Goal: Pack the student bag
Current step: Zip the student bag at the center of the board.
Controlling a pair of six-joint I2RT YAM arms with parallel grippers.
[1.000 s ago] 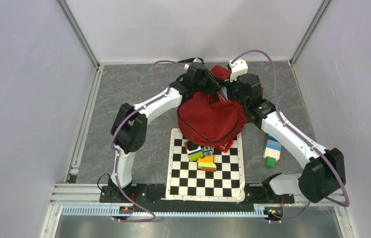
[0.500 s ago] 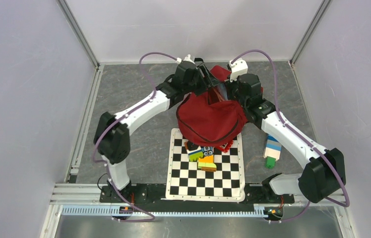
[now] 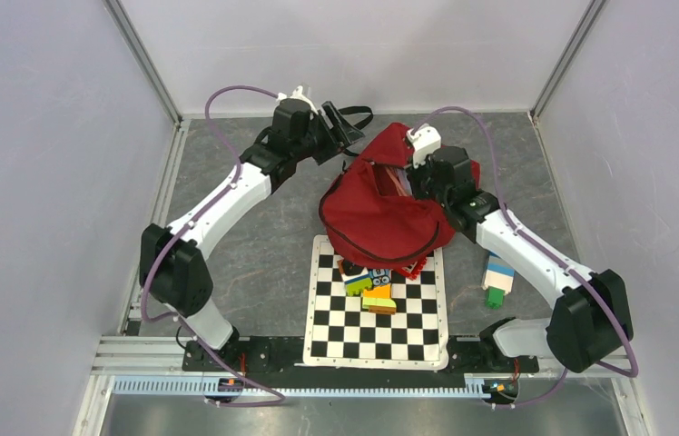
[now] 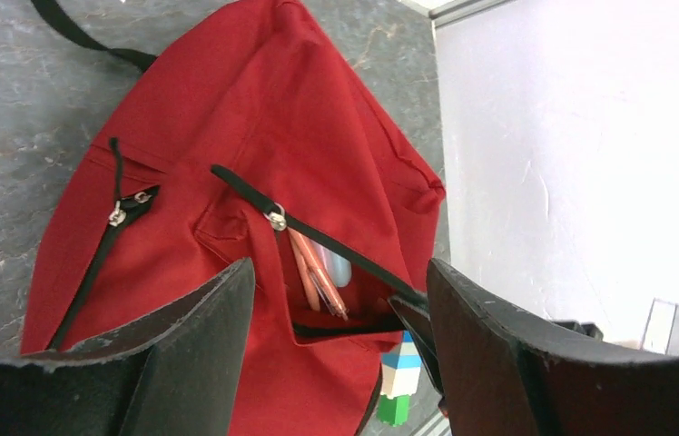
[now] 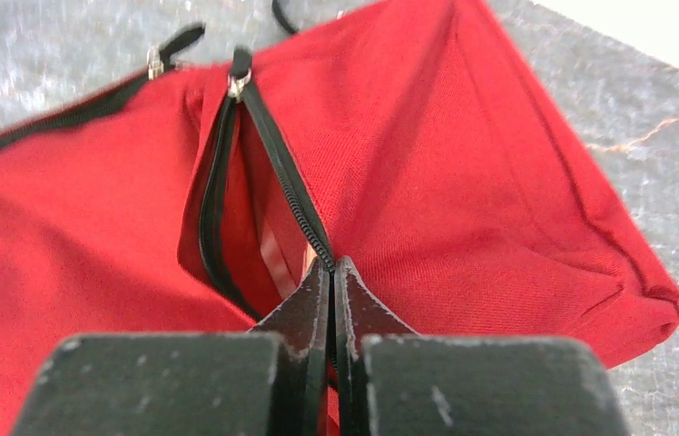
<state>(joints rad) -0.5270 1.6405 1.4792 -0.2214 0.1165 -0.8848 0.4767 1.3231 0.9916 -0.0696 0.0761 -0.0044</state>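
Bag count: one student bag (image 3: 379, 216), dark red, lying on the grey table (image 3: 254, 245) between the two arms, its near edge overlapping the far end of one checkerboard mat (image 3: 377, 320). One black strap (image 3: 354, 116) trails from the far side of the bag towards the left arm.

Zip openings: two, both seen from the left wrist. Each carries one metal pull, the first (image 4: 118, 215) on the long black zip, the second (image 4: 275, 216) at the head of the open pocket. Pens (image 4: 316, 271) lie inside that pocket: at least two orange-red ones and one pale blue item beside them. An exact count cannot be made.

Left gripper (image 4: 340, 272): fingers wide apart, holding nothing, held above the bag at its far left side and clear of the fabric.

Right gripper (image 5: 331, 265): fingers pressed together, clamped on the black zip edge of the open pocket at the far right of the bag.

Other items: one stack of toy blocks (image 3: 496, 278) in white, blue and green, lying on the table right of the mat, apart from the bag. One cluster of coloured blocks (image 3: 368, 282) sits on the mat, just beside the near edge of the bag; its piece count cannot be told.
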